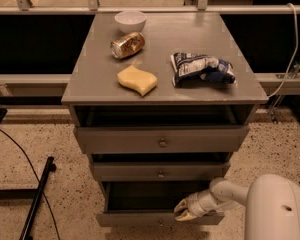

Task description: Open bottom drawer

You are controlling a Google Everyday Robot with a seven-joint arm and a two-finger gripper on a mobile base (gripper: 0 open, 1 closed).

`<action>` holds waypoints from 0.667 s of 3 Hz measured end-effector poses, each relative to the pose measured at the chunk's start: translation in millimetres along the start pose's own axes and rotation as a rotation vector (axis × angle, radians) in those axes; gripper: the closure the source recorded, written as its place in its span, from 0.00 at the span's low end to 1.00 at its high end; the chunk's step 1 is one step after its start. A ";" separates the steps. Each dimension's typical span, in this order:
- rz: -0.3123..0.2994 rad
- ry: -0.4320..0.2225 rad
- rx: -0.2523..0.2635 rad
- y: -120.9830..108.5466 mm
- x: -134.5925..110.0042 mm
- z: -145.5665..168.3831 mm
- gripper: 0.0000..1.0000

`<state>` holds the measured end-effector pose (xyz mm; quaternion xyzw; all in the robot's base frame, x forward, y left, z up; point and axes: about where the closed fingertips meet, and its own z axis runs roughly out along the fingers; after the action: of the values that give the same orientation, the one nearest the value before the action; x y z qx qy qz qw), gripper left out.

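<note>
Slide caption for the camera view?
Tool at the front edge of the partly open bottom drawer; bowl, can, sponge and snack bag on the cabinet top.

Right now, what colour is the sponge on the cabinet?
The sponge is yellow, best in the camera view. The gripper is at the bottom drawer.

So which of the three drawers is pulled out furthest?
The bottom drawer, the slimmest front: it juts past the middle drawer and top drawer, showing its dark inside. The gripper sits at its front's upper edge, right of centre.
</note>
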<state>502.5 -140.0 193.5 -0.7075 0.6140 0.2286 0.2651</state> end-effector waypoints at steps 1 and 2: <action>0.000 -0.002 -0.003 0.9 -0.8 1.5 0.82; 0.000 -0.002 -0.003 0.9 -1.4 0.9 0.59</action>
<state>501.4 -138.4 193.6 -0.7076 0.6135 0.2301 0.2647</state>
